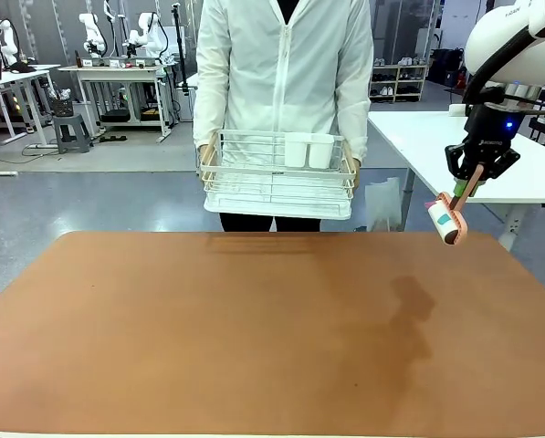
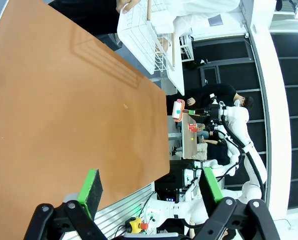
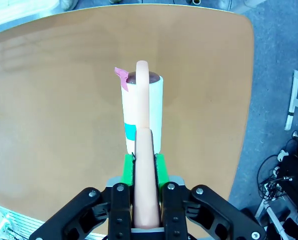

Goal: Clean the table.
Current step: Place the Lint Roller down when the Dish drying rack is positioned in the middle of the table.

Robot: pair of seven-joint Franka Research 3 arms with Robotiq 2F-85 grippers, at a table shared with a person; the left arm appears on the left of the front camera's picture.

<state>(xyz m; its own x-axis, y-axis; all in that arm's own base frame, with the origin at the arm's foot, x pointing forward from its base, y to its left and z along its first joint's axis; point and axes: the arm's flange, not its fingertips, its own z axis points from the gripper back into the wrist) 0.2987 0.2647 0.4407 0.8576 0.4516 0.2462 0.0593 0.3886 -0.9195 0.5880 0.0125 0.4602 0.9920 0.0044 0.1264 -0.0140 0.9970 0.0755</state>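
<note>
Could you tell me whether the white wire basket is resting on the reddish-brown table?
No, the person holds the white wire basket in the air beyond the far edge of the reddish-brown table.

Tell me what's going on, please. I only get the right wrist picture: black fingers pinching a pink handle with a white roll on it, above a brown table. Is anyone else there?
Observer: Yes. In the front view a person in a white jacket stands at the table's far side, holding a white wire basket clear above it.
Operator: Anything in the basket?
Observer: Two white cups, side by side near its back rail.
Operator: Is my roll touching the table?
Observer: No. The right gripper holds the lint roller in the air, near the table's far right corner.
Operator: And the other arm?
Observer: The left gripper is open, holding nothing, off the table's edge.
</note>
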